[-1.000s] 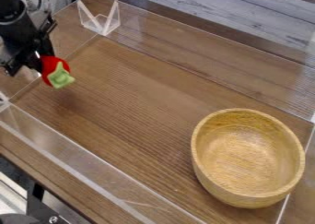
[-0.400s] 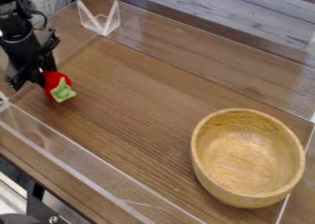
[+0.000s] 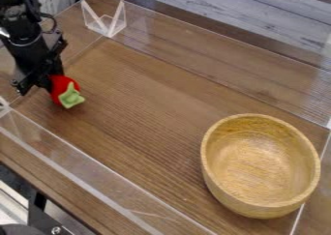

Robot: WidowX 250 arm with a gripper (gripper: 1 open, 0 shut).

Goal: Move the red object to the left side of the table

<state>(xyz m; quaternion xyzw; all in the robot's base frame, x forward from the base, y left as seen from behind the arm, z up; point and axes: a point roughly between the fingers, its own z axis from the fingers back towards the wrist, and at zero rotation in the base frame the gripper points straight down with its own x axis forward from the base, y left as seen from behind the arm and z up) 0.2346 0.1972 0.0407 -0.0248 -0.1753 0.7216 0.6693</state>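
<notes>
Hovering by the counter's [image 3: 168, 94] left edge, the hand [image 3: 48, 81] is closed on the red object [image 3: 65, 92], low over or touching the wood, I cannot tell which. Carrying looks done; what's left is letting go and pulling clear. The bowl [image 3: 260, 164] sits near the right edge.

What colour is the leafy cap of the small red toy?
Light green, on the red toy held by the gripper; the camera view shows it.
</notes>
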